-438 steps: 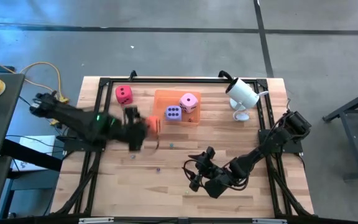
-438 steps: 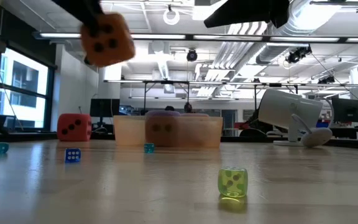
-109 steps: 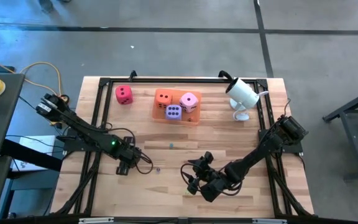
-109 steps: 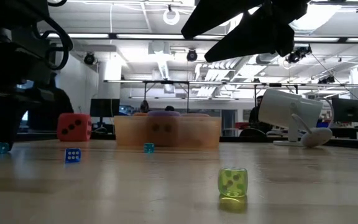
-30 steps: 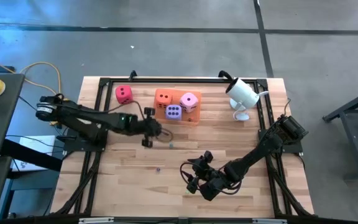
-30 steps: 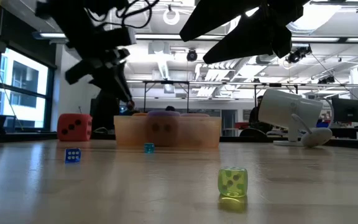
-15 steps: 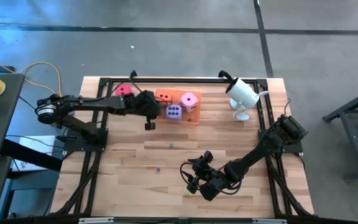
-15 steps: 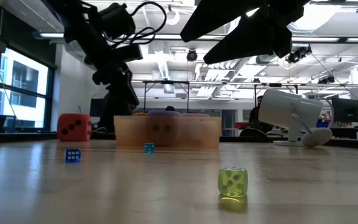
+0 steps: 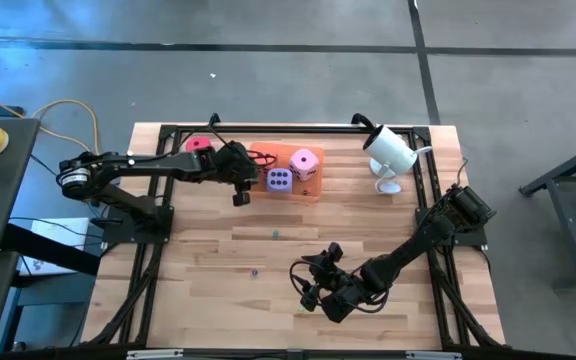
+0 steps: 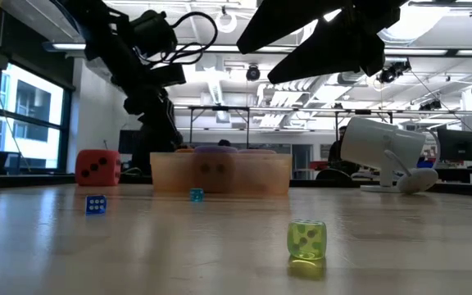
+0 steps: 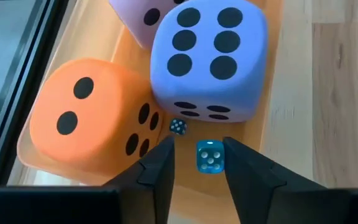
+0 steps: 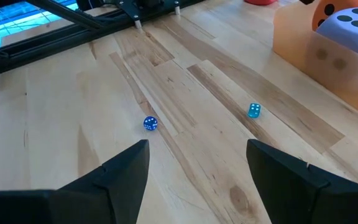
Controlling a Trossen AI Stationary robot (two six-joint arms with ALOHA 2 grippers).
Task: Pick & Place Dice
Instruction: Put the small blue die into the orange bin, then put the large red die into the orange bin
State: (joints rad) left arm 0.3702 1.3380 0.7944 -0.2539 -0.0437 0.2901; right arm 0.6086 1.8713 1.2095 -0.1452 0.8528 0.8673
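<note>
Wooden slats are forming the table (image 9: 298, 225), which is sitting inside a dark frame. At its far side the orange tray (image 9: 308, 192) is holding three dice: the orange die (image 11: 92, 137), the purple die (image 11: 210, 56) and the pink die (image 9: 305, 163). The red die (image 10: 98, 166) is resting on the table beside the tray. The left gripper (image 11: 194, 168) is hanging over the tray's near left corner, its fingers standing slightly parted and gripping nothing; a small blue die (image 11: 209, 156) is showing between them, with another tiny die (image 11: 178, 127) beside it. The right gripper (image 12: 197, 174) is waiting low over the table's near side, fingers spread, empty. A green die (image 10: 306, 240) is lying near the table's front edge.
</note>
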